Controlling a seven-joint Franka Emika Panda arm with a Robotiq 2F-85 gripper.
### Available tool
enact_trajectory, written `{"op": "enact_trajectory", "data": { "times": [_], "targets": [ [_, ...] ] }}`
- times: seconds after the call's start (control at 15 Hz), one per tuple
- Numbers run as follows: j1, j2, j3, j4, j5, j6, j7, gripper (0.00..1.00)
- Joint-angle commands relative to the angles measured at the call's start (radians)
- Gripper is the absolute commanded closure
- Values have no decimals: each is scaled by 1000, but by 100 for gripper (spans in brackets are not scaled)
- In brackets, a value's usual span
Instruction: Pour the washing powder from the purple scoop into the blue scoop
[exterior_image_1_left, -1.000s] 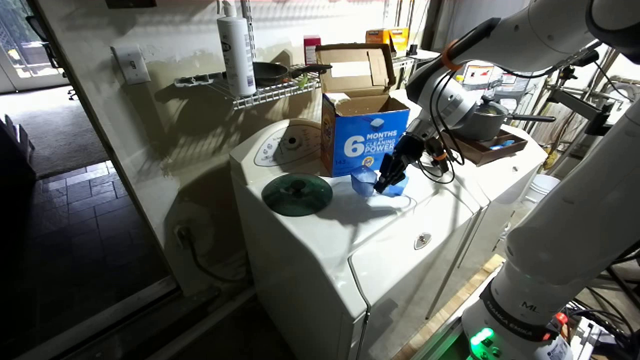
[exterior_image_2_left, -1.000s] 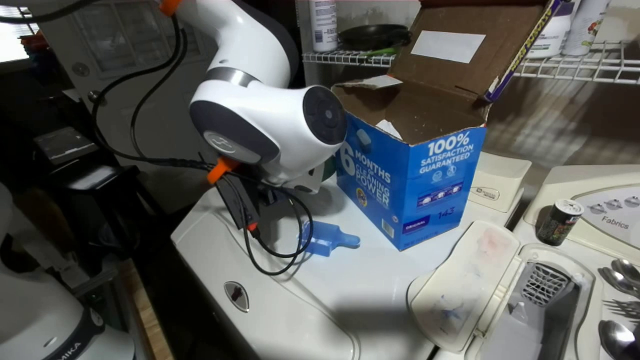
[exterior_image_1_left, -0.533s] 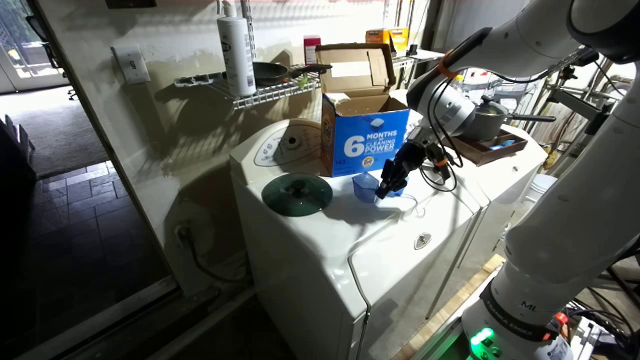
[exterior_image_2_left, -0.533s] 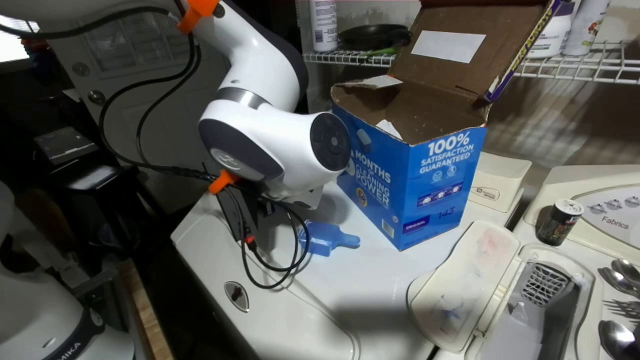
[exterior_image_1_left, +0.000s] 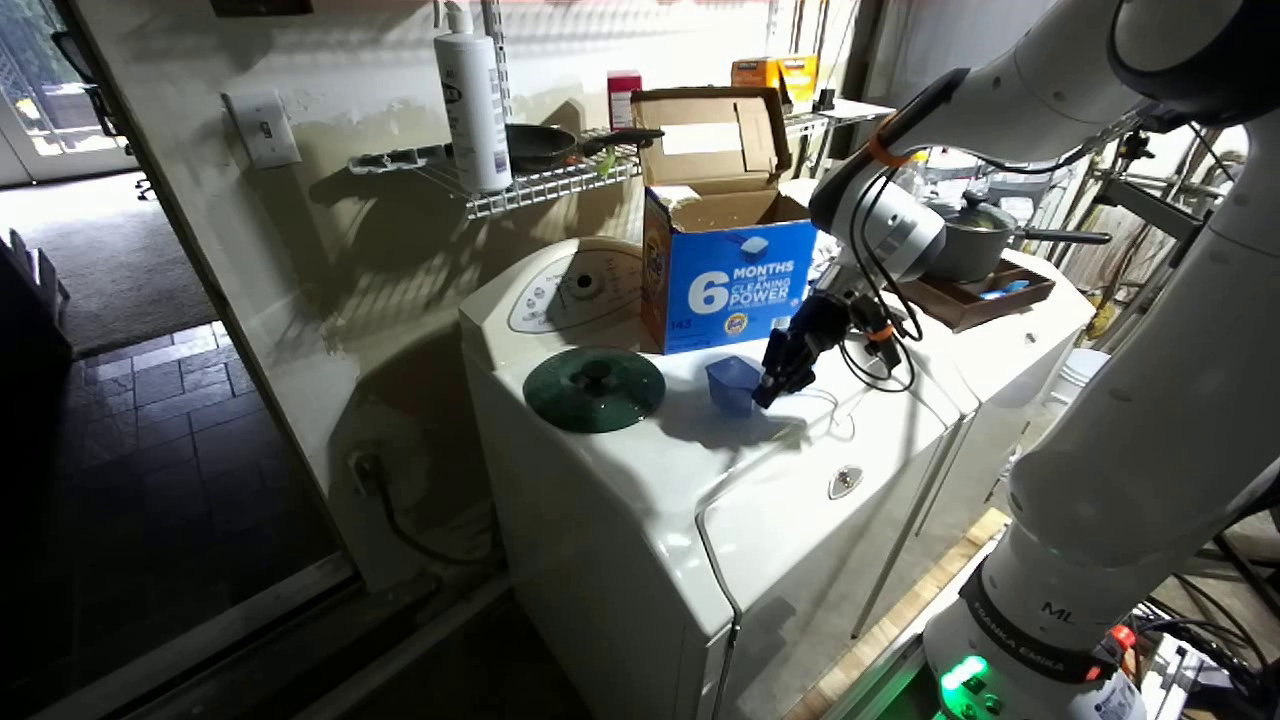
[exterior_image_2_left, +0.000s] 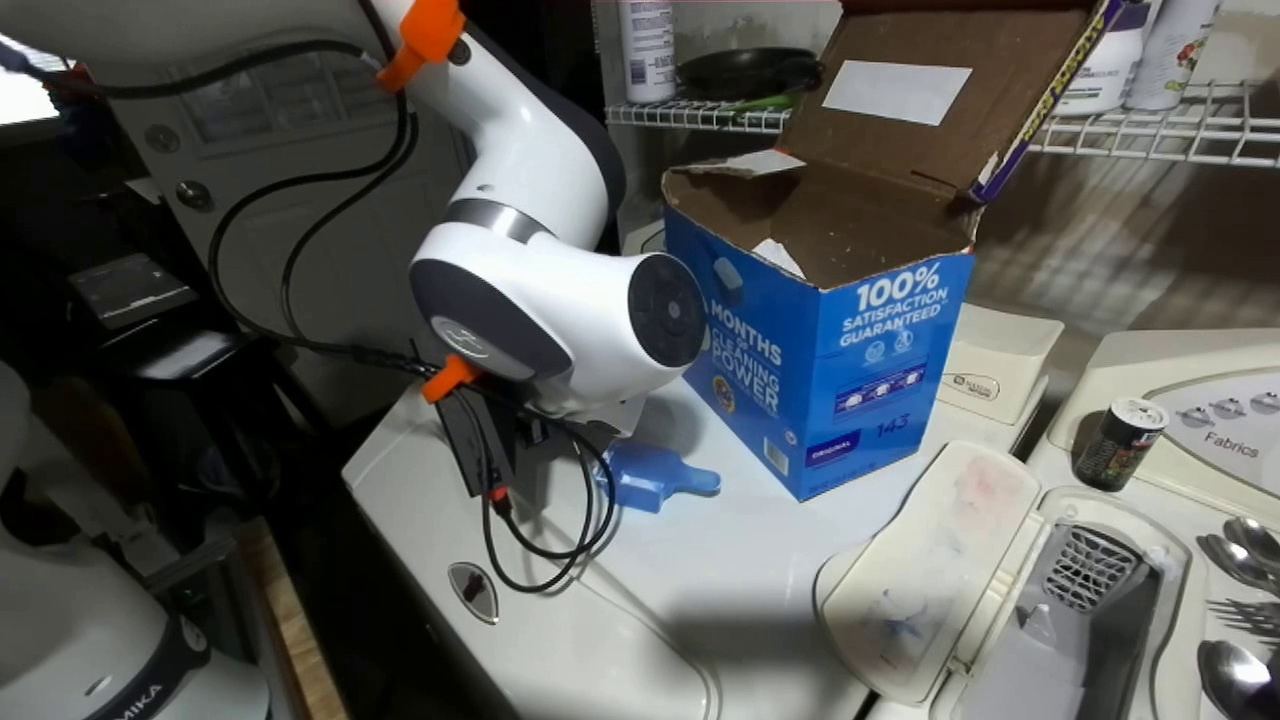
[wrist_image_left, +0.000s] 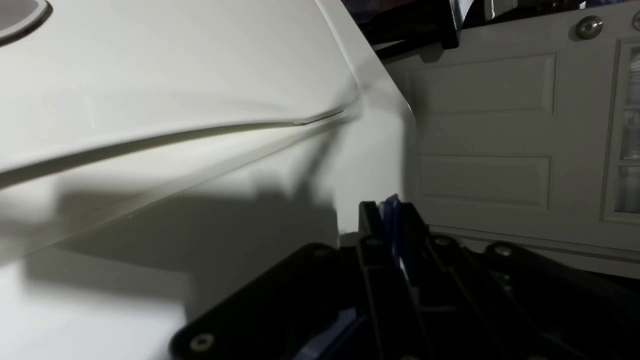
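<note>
The purple scoop, a blue-purple translucent cup (exterior_image_1_left: 733, 388), is held just above the white washer top in an exterior view. My gripper (exterior_image_1_left: 768, 388) is shut on its handle; in the wrist view the fingertips (wrist_image_left: 389, 206) pinch a thin purple strip. The purple scoop is hidden behind the arm in the exterior view where the pale-blue scoop (exterior_image_2_left: 650, 476) shows lying on the washer, its handle pointing away from the arm. The blue scoop is hidden behind my fingers in the opposite exterior view. A blue edge (wrist_image_left: 325, 337) shows low in the wrist view. I cannot see any powder.
A big open blue carton (exterior_image_1_left: 740, 285) stands close behind the scoops, also in the other view (exterior_image_2_left: 890, 400). A dark green glass lid (exterior_image_1_left: 594, 392) lies on the washer. A brown tray (exterior_image_1_left: 985, 300) with a pot stands farther along. Loose cables (exterior_image_2_left: 560, 550) hang from the arm.
The gripper has moved down a little with the purple scoop, which now looks lower and tilted differently. The arm has shifted mainly downward. The blue scoop has not moved.
</note>
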Motion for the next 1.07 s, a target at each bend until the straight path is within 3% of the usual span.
{"op": "enact_trajectory", "data": {
  "times": [0.0,0.73,0.87,0.93,1.0],
  "targets": [
    [-14,23,9,18,23,-12,-8,97],
    [-27,44,5,42,24,-29,-5,97],
    [-31,51,4,49,24,-31,-1,81],
    [-33,53,4,50,24,-33,0,61],
    [-35,55,3,53,26,-37,0,55]
  ]
}}
